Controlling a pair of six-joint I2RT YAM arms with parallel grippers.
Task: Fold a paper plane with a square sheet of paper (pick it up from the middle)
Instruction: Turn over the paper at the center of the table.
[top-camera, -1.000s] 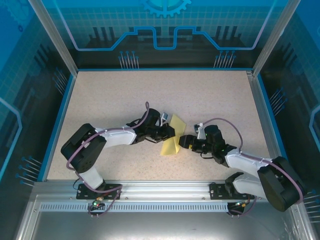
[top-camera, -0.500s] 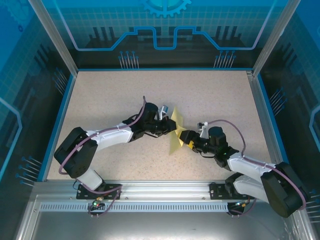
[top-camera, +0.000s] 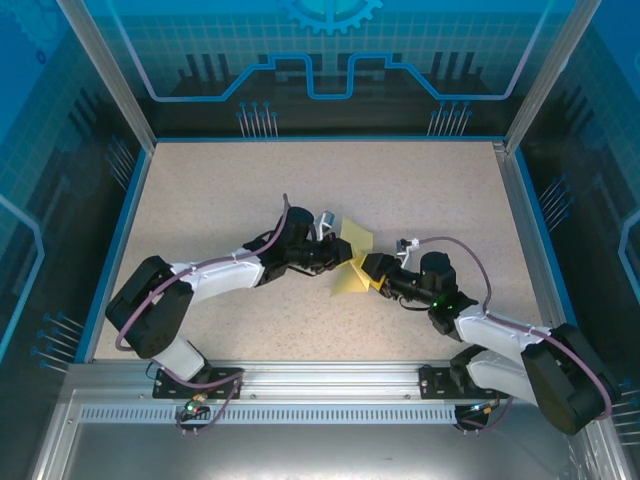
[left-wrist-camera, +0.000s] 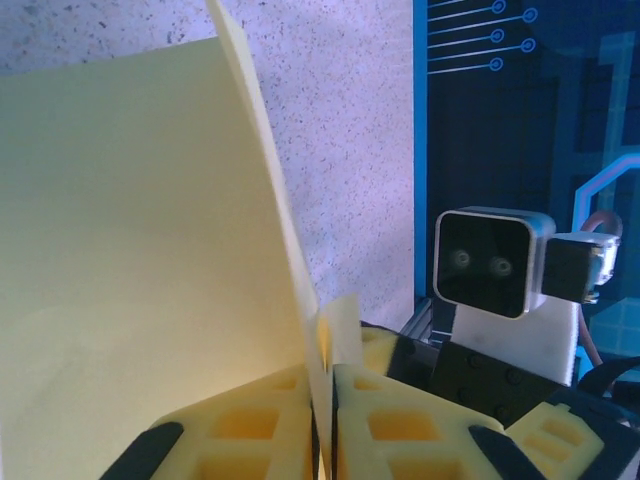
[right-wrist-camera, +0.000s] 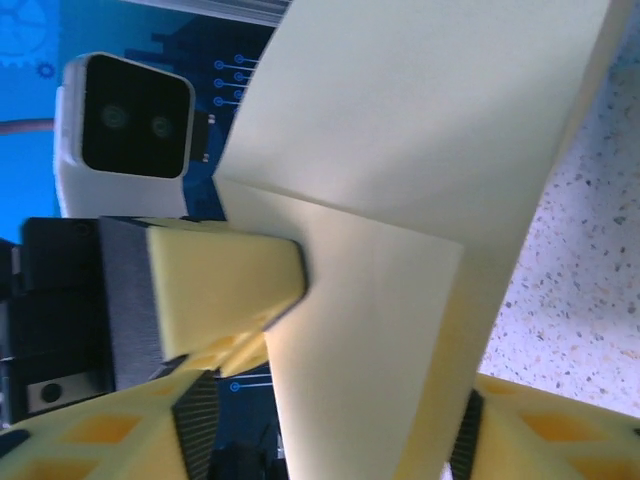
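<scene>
Paper (top-camera: 358, 240) — plain pale yellow. Table (top-camera: 220, 200) — beige, dark-speckled, blue rim. Left gripper (left-wrist-camera: 322, 400): yellow foam, black edging.

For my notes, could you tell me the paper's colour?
The paper is plain pale yellow; clearest in the left wrist view.

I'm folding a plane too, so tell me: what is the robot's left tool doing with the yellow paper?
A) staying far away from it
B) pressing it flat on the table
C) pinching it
C: in the left wrist view, the left tool is shut, with the edge of the square sheet of paper squeezed between its yellow pads.
</scene>
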